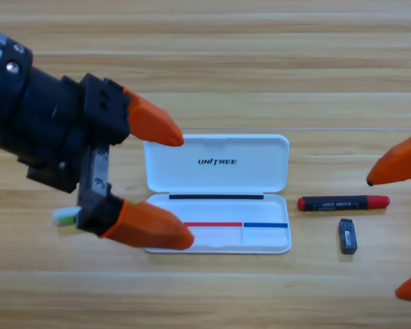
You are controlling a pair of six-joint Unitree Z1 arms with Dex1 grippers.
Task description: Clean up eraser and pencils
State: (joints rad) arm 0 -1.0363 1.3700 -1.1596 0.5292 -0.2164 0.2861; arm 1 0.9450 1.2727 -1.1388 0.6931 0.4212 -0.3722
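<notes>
Left arm: enters from the upper left corner and slants down toward the middle, its black wrist large over the left part of the tabletop.
Left gripper: jaws open wide, one orange jaw above the other, both tips pointing right; the upper tip lies over the top left corner of the case lid, the lower tip over the bottom left corner of the case tray. Nothing sits between the jaws.
Green pencil: only its whitish end and a sliver of green show, poking out to the left from under the left gripper's body, on the tabletop left of the case; the rest is hidden.
White case: lies open in the middle of the tabletop, lid flat toward the top, tray toward the bottom.
Black-and-red pencil: lies level on the tabletop just right of the case tray, apart from it.
Eraser: on the tabletop just below the black-and-red pencil's right half, not touching it.
Right gripper: waits at the right edge, cut off; two orange jaw tips show, well apart, so the jaws are open, with nothing held.
</notes>
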